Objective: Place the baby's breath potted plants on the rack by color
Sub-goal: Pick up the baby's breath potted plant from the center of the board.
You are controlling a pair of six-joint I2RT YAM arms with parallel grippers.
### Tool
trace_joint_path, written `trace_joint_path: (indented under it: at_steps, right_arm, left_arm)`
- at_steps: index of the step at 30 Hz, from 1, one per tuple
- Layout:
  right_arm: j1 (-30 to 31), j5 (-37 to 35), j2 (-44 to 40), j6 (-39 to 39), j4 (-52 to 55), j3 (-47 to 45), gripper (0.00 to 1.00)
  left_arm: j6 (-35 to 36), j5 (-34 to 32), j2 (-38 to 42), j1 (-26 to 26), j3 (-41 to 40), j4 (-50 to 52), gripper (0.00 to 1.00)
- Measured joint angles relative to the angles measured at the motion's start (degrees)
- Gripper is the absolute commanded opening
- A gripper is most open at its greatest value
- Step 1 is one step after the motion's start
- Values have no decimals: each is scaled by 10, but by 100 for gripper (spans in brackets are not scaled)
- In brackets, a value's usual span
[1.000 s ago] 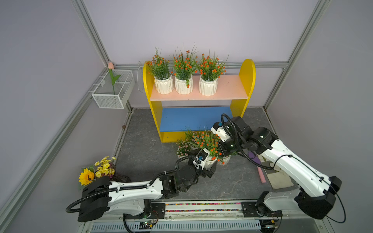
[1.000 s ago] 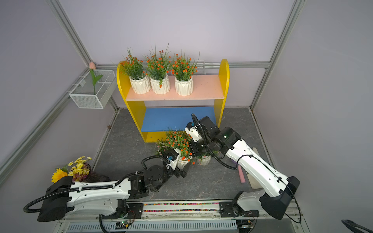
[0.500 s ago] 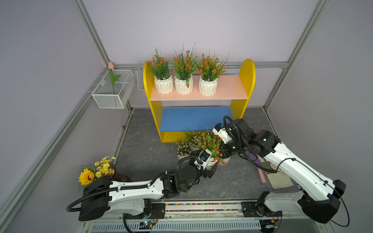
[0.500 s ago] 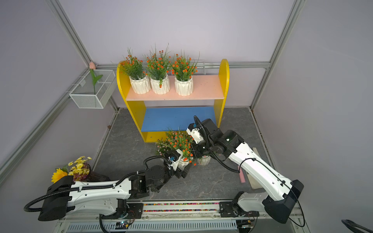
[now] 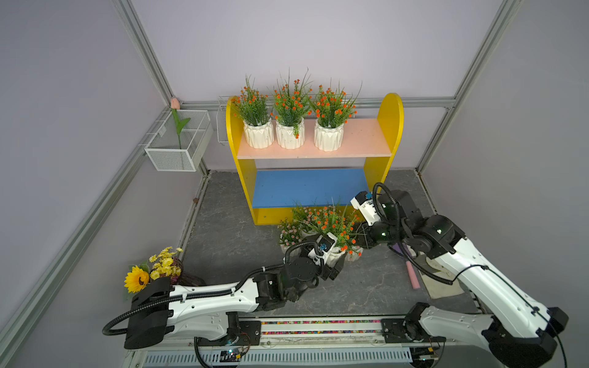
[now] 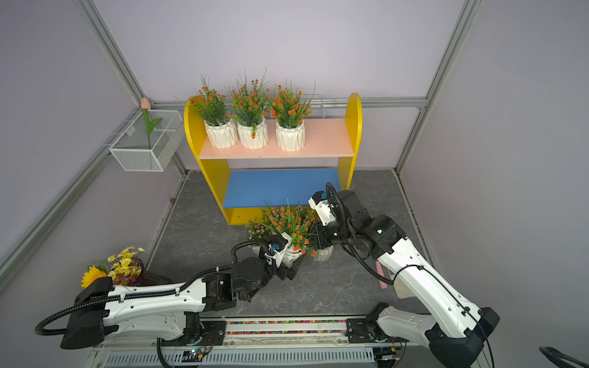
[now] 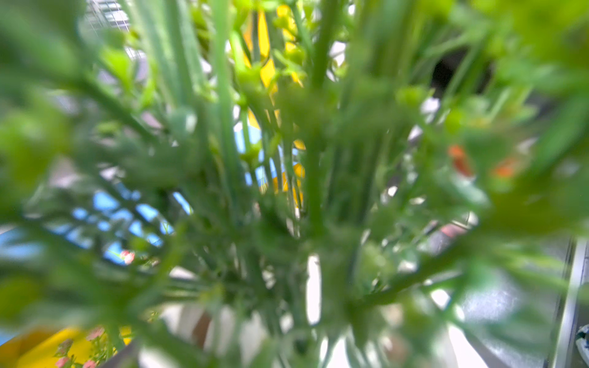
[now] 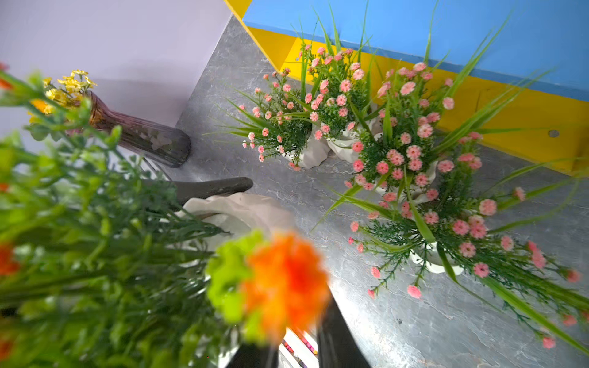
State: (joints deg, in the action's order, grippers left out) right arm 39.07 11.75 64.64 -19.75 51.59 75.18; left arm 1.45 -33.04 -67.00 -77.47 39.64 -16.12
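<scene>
Three orange baby's breath potted plants (image 5: 291,105) stand in a row on the pale pink upper board of the rack (image 5: 390,114); its blue lower board (image 5: 306,188) is bare. Over the floor in front, my left gripper (image 5: 334,263) (image 6: 291,264) is holding up the white pot (image 8: 242,210) of another orange plant (image 5: 331,223). Its sprigs (image 7: 287,191) fill the left wrist view. My right gripper (image 8: 293,337) (image 5: 363,237) sits in that plant's sprigs, jaws slightly apart, holding nothing. Several pink plants (image 8: 408,140) (image 5: 290,231) crowd the floor below.
A sunflower bouquet in a dark vase (image 5: 153,270) (image 8: 140,133) stands at the front left. A white wire basket (image 5: 178,140) with a tulip stem hangs on the left wall. A pink stick (image 5: 412,275) and a pale cloth (image 5: 443,280) lie at the right.
My left gripper has closed from wide open onto the orange plant's pot. My right gripper, shut a moment ago, has parted its jaws a little among the sprigs.
</scene>
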Motion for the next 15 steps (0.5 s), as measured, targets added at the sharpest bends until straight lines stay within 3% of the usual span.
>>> trace_joint_path:
  at_steps: [8,15]
  right_arm:
    - [-38,-21,-50,1,0,-31,30]
    - [-78,-36,-113,-2,0,-102,31]
  left_arm:
    - [-3,-15,-3,0,23,27,34]
    - [-2,-28,-28,7,136,66,33]
